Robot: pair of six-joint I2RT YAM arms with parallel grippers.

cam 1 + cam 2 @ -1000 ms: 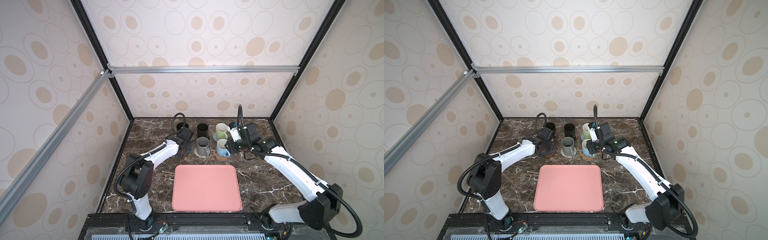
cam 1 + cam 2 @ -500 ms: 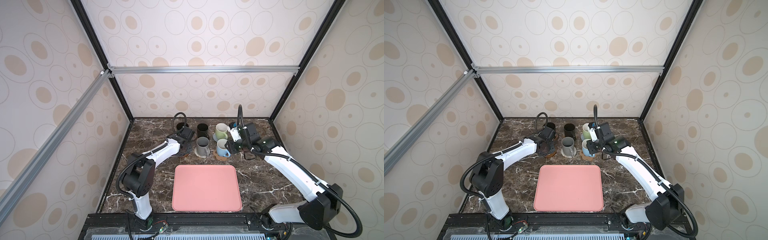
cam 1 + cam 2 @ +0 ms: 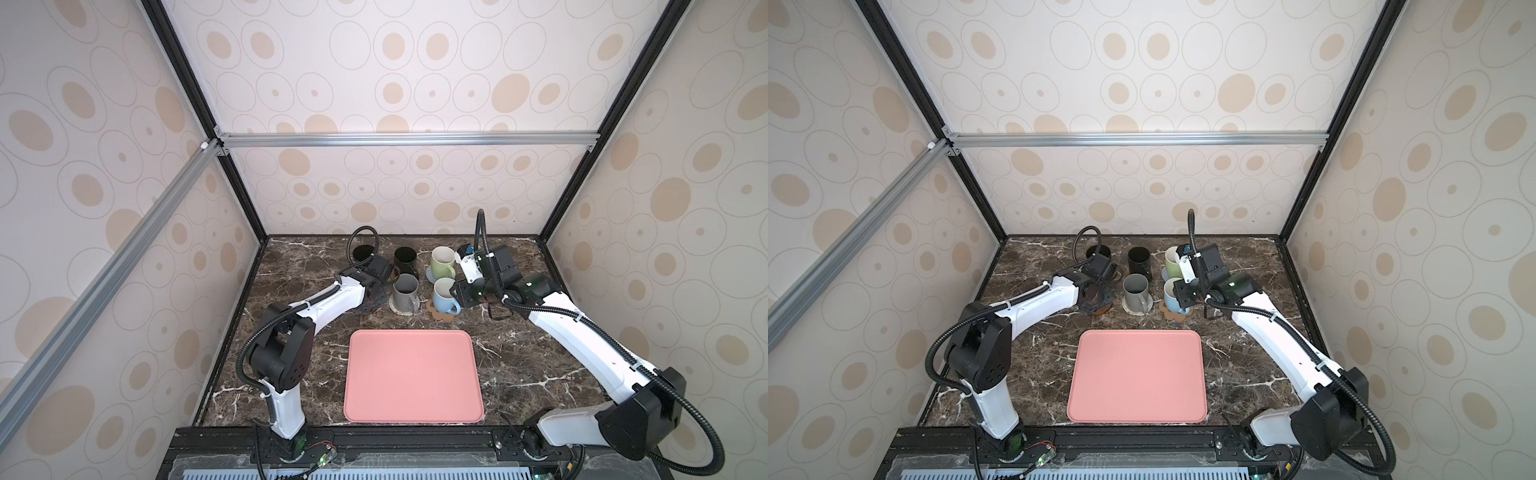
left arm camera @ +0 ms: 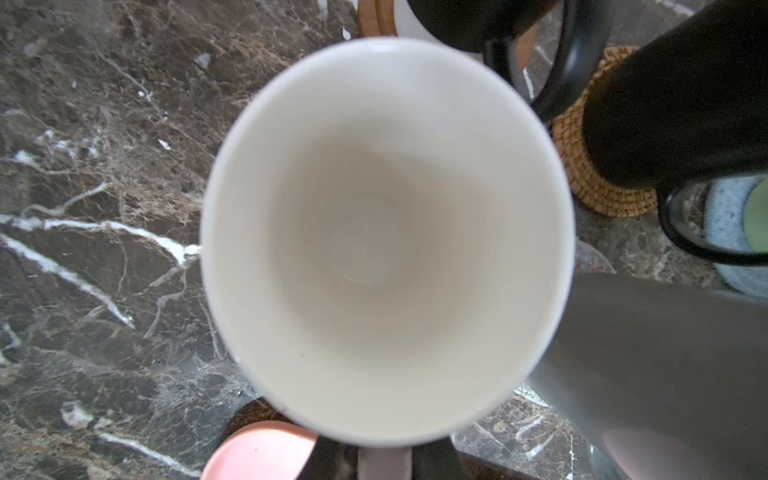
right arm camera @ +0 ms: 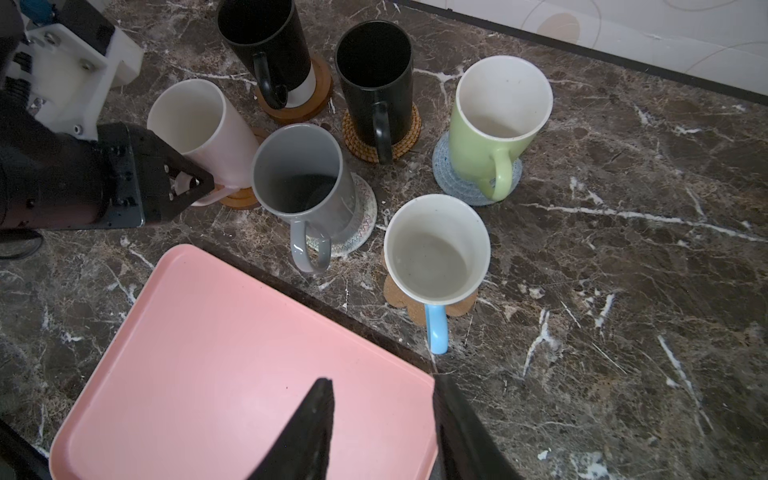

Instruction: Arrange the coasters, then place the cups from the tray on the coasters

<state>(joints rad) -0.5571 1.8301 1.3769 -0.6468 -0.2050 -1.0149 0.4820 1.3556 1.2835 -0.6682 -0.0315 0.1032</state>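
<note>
We note the left pincer (image 5: 193, 187) clamped on the pinkish handle (image 4: 384, 462) of the white mug (image 5: 195, 124), which stands on a wooden coaster (image 5: 240, 199), likely to steady its seating. Right pincer (image 5: 382, 386) apart and empty above the bare tray (image 5: 199, 353).

Left arm (image 3: 328, 301) and right arm (image 3: 582, 332) extended forward, wrists angled down.
Left hand (image 5: 193, 185) pinched shut on white cup (image 5: 199, 124) handle; right hand (image 5: 382, 386) off to its right, fingers (image 5: 311, 424) parted.

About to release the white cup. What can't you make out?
- Wooden coaster under the white cup: right wrist view shows only a sliver; cup and left gripper cover the rest.
- Both top views: the left arm hides that cup.
- Left wrist view: cup's base unseen.
</note>
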